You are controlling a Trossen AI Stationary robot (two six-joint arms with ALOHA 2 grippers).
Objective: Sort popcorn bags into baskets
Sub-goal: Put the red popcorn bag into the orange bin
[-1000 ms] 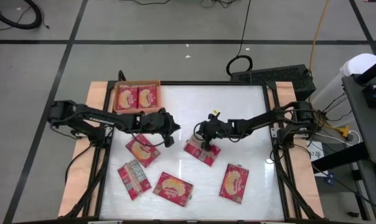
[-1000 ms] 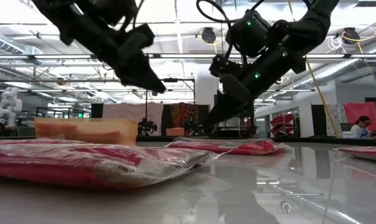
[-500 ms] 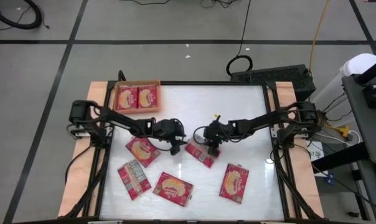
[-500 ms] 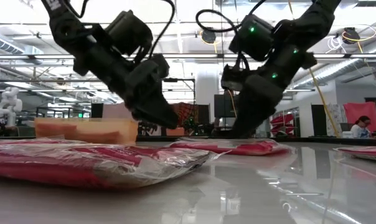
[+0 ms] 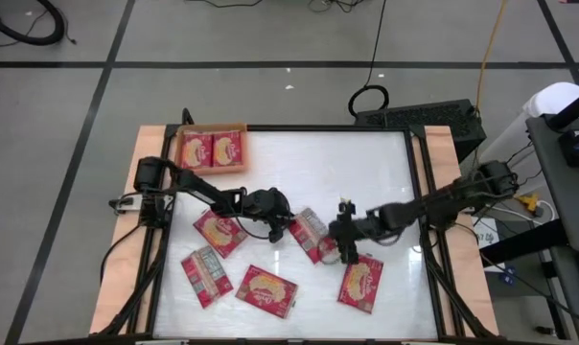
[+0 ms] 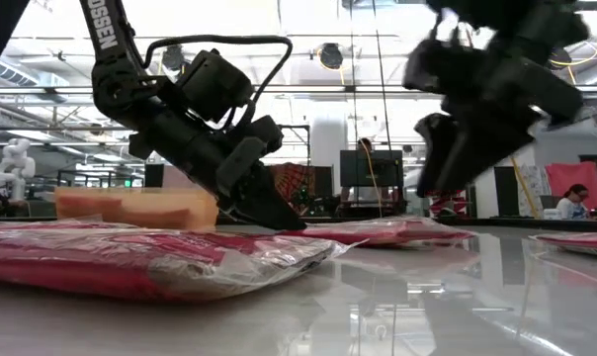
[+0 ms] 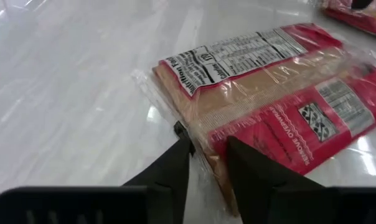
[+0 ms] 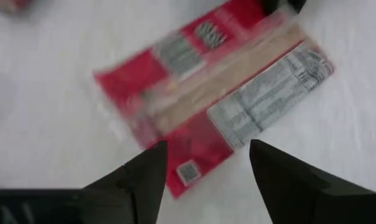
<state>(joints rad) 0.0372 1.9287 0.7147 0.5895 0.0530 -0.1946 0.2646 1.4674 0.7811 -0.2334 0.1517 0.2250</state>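
Here, left end effector (image 7: 206, 152) pinching the middle popcorn bag's (image 7: 269, 106) edge; right end effector (image 8: 206, 165) released above it.

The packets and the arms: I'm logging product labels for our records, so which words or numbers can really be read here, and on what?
"Nutrition Facts": white panel on the flat red plastic popcorn packet at the left gripper; its figures are too small to read.
"OVERWRAP": red strip on that packet; the other words there are unclear.
"ROSSEN", first letter cut off: dark left arm, low view.
Packet in the right wrist view: blurred, unreadable.
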